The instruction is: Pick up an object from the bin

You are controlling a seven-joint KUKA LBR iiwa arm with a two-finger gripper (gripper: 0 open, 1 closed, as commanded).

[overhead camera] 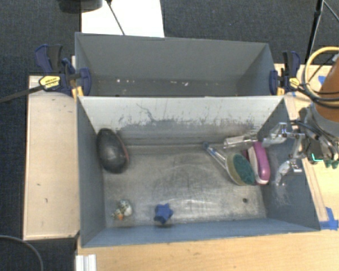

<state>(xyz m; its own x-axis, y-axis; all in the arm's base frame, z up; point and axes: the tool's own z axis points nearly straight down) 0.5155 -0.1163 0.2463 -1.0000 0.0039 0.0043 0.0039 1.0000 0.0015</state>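
Your gripper (280,154) hangs low over the right-hand slope of the grey bin (294,203), its two fingers spread wide with nothing between them. Just to its left lies a purple-handled brush (261,161), touching a green oval pad (241,170) and a silvery tool (238,142). Closing here could scrape the sloping wall or push the brush away into its neighbours.

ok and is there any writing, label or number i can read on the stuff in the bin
None can be read.
No words, numbers or labels show on the dark oval lump, the purple-handled brush or the blue scrap.
Any marks on the small trinket are too small to tell.
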